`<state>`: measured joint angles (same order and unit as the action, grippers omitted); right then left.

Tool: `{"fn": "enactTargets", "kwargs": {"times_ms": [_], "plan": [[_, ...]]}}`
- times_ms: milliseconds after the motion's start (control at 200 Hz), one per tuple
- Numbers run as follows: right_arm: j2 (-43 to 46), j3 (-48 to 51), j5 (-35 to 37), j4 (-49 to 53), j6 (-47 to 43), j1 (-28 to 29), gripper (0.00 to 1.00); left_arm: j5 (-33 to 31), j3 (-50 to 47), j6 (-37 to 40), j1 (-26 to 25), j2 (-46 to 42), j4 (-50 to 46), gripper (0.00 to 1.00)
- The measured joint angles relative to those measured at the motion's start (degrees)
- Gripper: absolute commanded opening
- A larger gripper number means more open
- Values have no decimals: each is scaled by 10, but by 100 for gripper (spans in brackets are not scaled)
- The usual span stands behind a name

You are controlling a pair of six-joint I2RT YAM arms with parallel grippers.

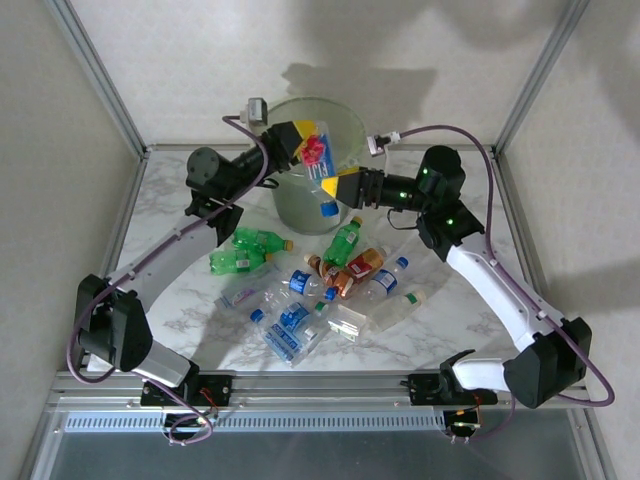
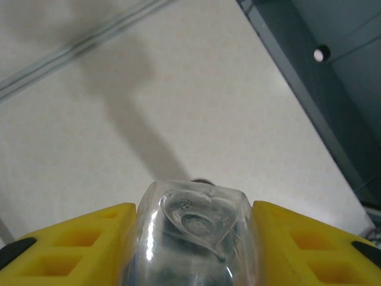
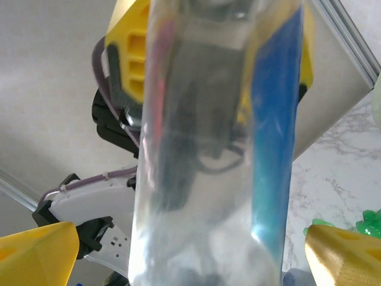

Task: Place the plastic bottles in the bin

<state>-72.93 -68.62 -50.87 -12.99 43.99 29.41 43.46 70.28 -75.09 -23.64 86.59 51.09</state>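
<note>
Translucent pale-green bin [image 1: 352, 125] stands at far centre of the table [image 1: 190, 310], as seen from behind the arm bases.

**Top view**
- L gripper [image 1: 305, 140] is over the bin mouth, pinching the held bottle [image 1: 316, 152] (clear, red/blue label).
- Bottle long axis runs far-to-near in this view. The blue cap end is nearest me, at the bin's near wall. Inside or in front: cannot tell.
- R gripper [image 1: 338, 190] sits just beside that cap end, reaching in from the right.
- Loose bottles [image 1: 300, 315], approx. a dozen, lie heaped on the table between bin and arm bases.

**L wrist view**
- Both yellow fingers [image 2: 77, 238] press on the sides of the clear bottle, no gap visible.
- The moulded base faces the camera.

**R wrist view**
- Bottle body crosses the frame top to bottom.
- R fingers [image 3: 36, 253] are spread wide at the lower corners, w/ a clear gap each side and no contact.

**Judgement**
- Relation that matters: the bin lies directly below the L-held bottle. R arm is the nearer one, but L has the grip.
- Next move prob. needs R to close on the cap end and L to spread its fingers w/ the bottle axis inside the rim.
- Risk: the cap end catches the near rim and the bottle tips out.
</note>
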Motion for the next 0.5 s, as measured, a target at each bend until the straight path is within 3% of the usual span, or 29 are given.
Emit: {"fn": "enactTargets", "kwargs": {"times_ms": [350,501], "plan": [[7,15,33,18,-15,33,66,-35,-8,-36,5,2,26,43],[7,15,45,27,-24,35,61,-44,-15,-41,10,1,32,43]]}}
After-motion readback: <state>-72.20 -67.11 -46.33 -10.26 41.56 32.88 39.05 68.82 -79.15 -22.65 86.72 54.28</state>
